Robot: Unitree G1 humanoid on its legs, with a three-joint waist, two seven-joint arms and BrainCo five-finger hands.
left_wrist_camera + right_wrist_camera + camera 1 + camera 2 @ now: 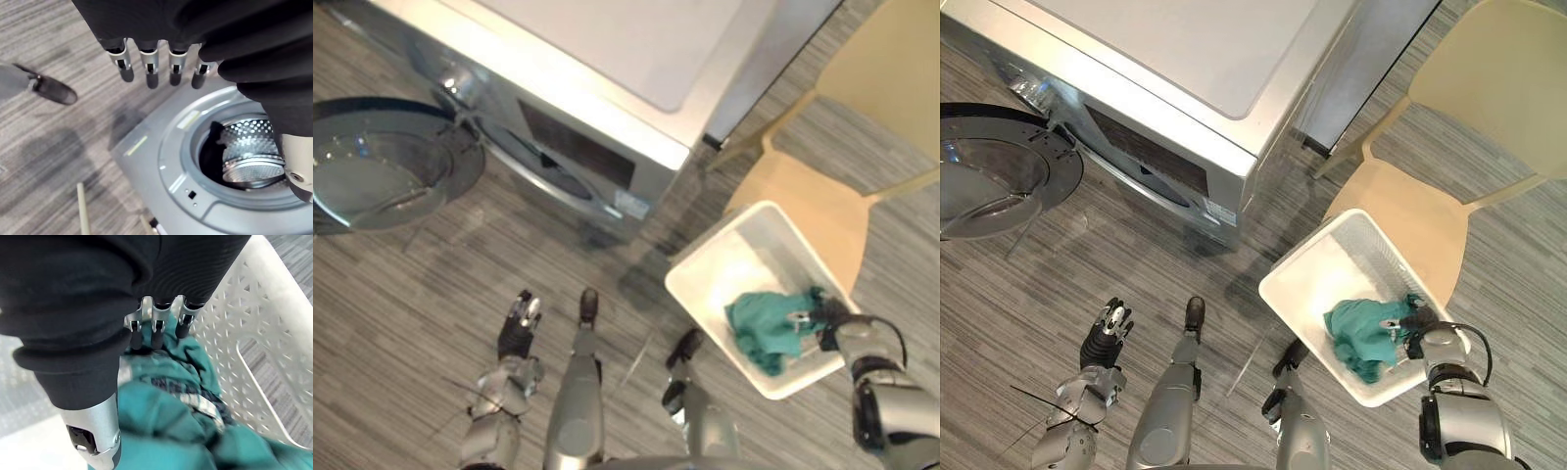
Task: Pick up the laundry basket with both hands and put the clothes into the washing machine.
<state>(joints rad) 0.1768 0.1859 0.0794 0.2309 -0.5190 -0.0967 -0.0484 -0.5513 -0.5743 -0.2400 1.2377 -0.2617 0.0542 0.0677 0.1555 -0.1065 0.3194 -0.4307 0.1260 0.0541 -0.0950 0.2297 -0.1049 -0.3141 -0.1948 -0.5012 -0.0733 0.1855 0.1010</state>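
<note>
Striped floor (1058, 284) bears the washing machine (1185, 78) ahead of the left hand (1102, 343); chair (1489, 88) and basket (1317, 269) at the right hand (1418, 323).

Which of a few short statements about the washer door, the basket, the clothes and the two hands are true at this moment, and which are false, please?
1. The door of the washing machine stands open. True.
2. Both hands grip the laundry basket. False: the left hand hangs over the floor in front of the machine, apart from the basket, with straight fingers and nothing in it.
3. A teal garment lies in the basket. True; the right hand rests on it.
4. The basket stands on top of the washing machine. False: it sits on the seat of the beige chair.
</note>
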